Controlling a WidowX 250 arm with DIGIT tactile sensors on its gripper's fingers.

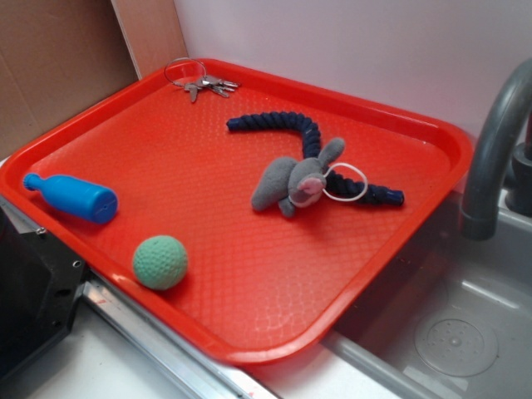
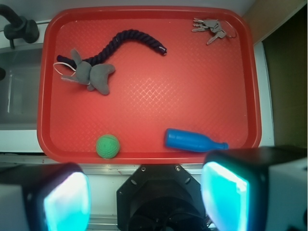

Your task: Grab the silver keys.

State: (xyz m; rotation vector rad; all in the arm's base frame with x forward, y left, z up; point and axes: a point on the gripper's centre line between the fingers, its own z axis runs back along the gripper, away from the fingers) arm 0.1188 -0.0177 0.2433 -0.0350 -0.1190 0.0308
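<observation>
1. The silver keys lie in a far corner of the red tray, near its rim.
2. Bare tray floor separates them from the rope, plush toy, ball and blue bottle.
3. The gripper hangs spread wide, holding nothing, over the tray's near edge.

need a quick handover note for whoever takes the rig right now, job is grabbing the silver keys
Gripper: open, empty, high above the near edge of the red tray, touching nothing.
Silver keys: lying flat in a far corner of the tray, clear of the other items. The blue rope, grey plush toy, green ball and blue bottle lie elsewhere on it.
Done: nothing yet.
Left: move over the keys, descend, close, lift.
</observation>
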